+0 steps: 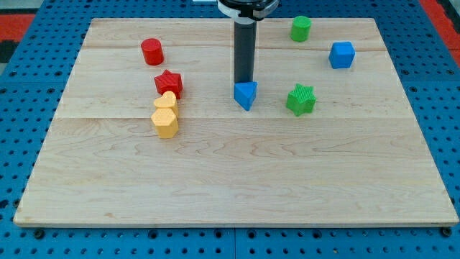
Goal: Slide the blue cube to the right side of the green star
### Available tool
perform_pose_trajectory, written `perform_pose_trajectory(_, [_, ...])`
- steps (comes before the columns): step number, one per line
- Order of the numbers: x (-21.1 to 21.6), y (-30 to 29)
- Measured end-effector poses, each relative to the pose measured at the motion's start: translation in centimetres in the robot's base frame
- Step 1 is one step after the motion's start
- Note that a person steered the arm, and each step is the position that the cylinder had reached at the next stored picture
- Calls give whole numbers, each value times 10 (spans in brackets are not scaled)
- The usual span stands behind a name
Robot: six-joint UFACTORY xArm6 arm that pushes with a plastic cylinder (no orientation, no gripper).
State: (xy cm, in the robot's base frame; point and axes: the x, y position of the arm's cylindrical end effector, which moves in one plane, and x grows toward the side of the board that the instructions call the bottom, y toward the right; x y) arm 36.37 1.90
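Note:
The blue cube (342,55) sits at the view's upper right of the wooden board. The green star (301,99) lies below and to the left of it, a short gap apart. My tip (244,81) is at the board's middle, touching the top edge of a blue triangular block (246,94). The tip is well left of both the green star and the blue cube.
A green cylinder (301,29) stands near the top edge. A red cylinder (152,52) and a red star (169,83) are at the left, with a yellow heart (166,101) and a yellow hexagon (165,122) just below them.

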Motion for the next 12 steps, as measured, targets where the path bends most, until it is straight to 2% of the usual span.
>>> perform_pose_trajectory(1, [-13,14])
perform_pose_trajectory(3, [-92,71])
perform_pose_trajectory(4, [-113,150])
perform_pose_trajectory(5, [-109,219])
perform_pose_trajectory(6, [-62,200])
perform_pose_trajectory(7, [-43,177])
perform_pose_trajectory(8, [-76,174])
perform_pose_trajectory(9, [-86,143])
perform_pose_trajectory(11, [-22,151])
perform_pose_trajectory(12, [-25,136])
